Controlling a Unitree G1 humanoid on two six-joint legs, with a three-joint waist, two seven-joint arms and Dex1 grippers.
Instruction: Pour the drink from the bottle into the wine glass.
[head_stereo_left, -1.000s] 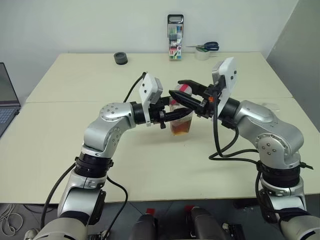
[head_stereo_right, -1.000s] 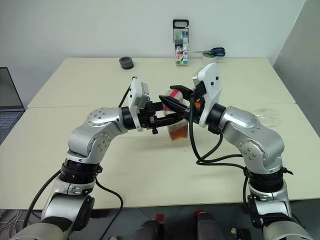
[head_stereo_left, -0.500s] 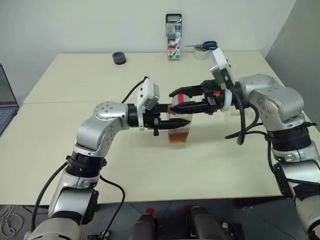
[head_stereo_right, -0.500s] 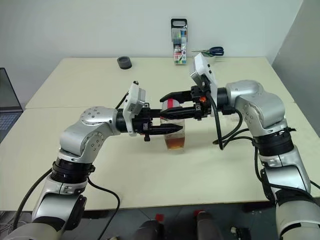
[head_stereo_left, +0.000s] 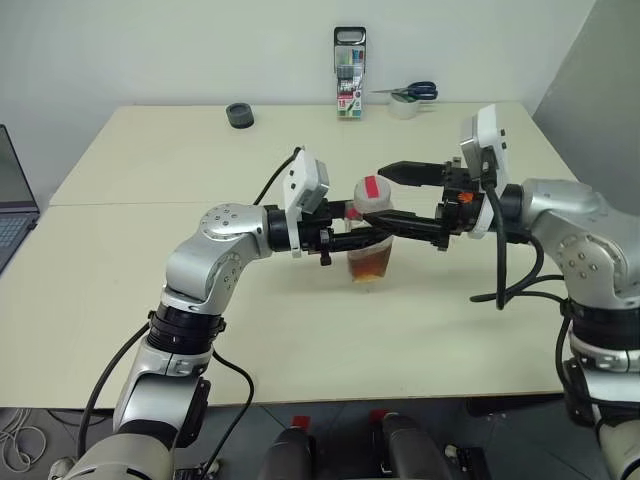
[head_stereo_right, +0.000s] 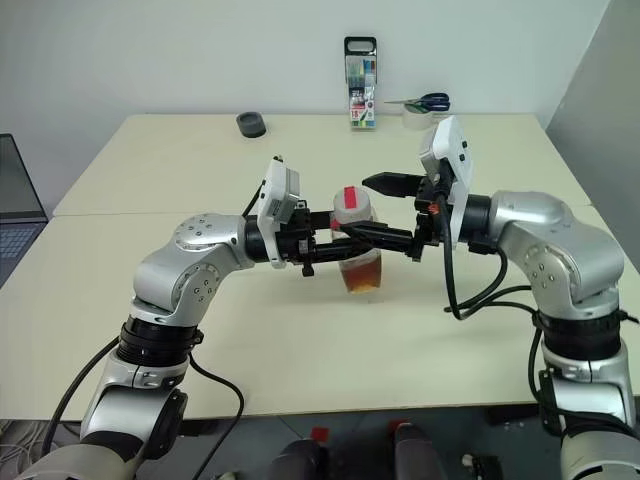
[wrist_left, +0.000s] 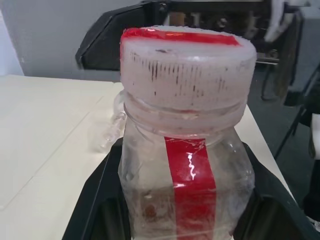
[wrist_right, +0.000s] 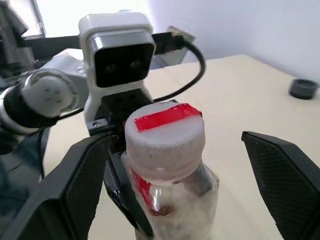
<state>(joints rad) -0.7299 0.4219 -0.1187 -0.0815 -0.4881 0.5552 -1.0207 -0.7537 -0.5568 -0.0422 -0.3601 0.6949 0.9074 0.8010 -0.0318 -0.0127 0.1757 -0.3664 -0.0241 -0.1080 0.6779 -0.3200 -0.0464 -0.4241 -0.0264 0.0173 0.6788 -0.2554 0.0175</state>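
Observation:
My left gripper (head_stereo_left: 372, 238) is shut on the body of the bottle (head_stereo_left: 369, 232) and holds it upright just above the table (head_stereo_left: 150, 300). The bottle is clear, with a red label strip (wrist_left: 190, 175) and its pale cap (wrist_right: 164, 131) on. The reddish-brown drink (head_stereo_left: 369, 267) fills its bottom. My right gripper (head_stereo_left: 388, 198) comes in level from the right, open. Its fingers (wrist_right: 84, 186) stand wide on either side of the cap without touching it. A faint clear shape (wrist_left: 107, 131) on the table past the bottle may be the wine glass; I cannot tell.
At the table's far edge stand a marker pack (head_stereo_left: 350, 75), scissors on a tape roll (head_stereo_left: 408, 96) and a black ring (head_stereo_left: 240, 116). A laptop (head_stereo_left: 14, 205) sits at the left edge.
My right gripper has opened wide off the cap and drawn back a little to the right. The left gripper keeps the bottle in place.

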